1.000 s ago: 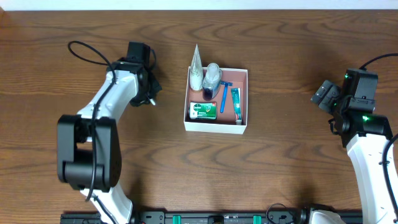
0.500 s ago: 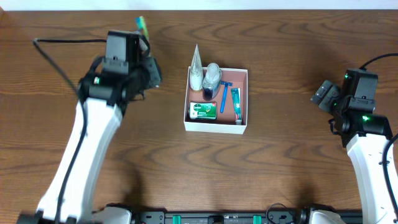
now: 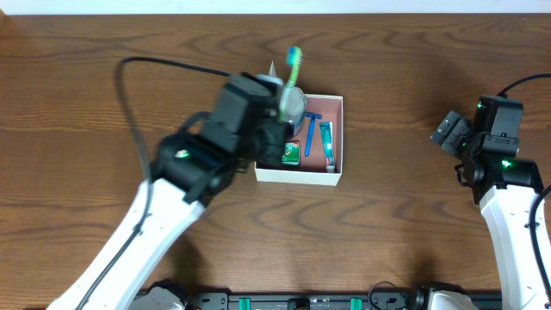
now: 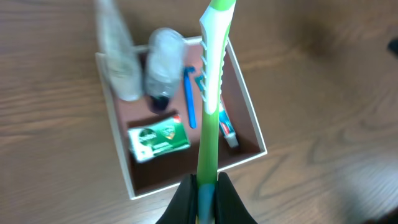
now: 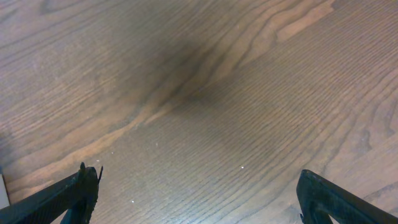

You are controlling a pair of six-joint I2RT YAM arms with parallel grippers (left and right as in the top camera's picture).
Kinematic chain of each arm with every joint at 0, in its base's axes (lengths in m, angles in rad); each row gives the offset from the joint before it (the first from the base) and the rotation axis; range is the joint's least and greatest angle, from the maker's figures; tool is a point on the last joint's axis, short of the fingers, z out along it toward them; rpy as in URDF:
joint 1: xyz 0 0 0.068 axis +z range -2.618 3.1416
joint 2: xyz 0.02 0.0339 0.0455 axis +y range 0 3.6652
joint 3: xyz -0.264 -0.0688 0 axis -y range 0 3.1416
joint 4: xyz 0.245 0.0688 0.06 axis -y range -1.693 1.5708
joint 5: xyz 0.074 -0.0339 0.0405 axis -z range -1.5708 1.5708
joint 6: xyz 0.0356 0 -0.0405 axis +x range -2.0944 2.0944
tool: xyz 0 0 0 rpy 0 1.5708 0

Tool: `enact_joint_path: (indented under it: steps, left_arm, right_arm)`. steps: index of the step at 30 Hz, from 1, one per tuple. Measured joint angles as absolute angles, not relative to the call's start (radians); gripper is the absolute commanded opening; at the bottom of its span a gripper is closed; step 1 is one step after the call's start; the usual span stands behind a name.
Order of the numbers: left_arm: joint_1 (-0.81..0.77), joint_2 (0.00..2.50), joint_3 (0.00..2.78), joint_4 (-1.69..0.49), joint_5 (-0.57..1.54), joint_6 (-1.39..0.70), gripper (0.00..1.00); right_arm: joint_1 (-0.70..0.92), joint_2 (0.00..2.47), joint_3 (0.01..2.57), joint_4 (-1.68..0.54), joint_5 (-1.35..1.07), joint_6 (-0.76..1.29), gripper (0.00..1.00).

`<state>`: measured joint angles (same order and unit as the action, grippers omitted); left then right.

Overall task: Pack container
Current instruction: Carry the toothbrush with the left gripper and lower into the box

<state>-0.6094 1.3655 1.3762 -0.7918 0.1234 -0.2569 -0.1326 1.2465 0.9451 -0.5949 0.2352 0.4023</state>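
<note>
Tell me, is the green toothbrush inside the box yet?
Out. The left gripper holds the toothbrush by its handle, raised over the container, not lying inside.

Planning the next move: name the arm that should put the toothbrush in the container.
Left. The left pincer holds the toothbrush over the container; the right pincer is open, off to the side.

Dark wooden table (image 3: 405, 232) carries 1 white-walled container (image 3: 303, 175) near its middle
</note>
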Motion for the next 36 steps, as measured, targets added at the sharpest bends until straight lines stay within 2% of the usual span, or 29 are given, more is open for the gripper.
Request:
enact_joint_path:
  steps: [14,22,28,29,32,36]
  left_arm:
    - [-0.81,1.691,1.376,-0.697,0.03,-0.304,0.06]
    - [-0.826,1.777,1.376,-0.696,-0.124,-0.434,0.06]
    - [-0.826,1.786,1.376,-0.694,-0.163,-0.521,0.07]
    - [-0.826,1.786,1.376,-0.693,-0.165,-0.525,0.08]
    - [-0.826,1.786,1.376,-0.693,-0.168,-0.536,0.21]
    - [-0.826,1.786,1.376,-0.693,-0.169,-0.551,0.28]
  right_arm:
    - [-0.133,1.246,0.945,-0.595,0.235,0.402,0.99]
    - [-0.133,1.246,0.945,-0.595,0.235,0.402,0.99]
    - [-0.133,1.246,0.945,-0.595,0.235,0.402,0.99]
    - [-0.133,1.246,0.945,-0.595,0.235,0.402,0.99]
    - [-0.133,1.246,0.945,-0.595,0.235,0.402,0.99]
    - [-0.133,1.246,0.945,-0.595,0.235,0.402,0.99]
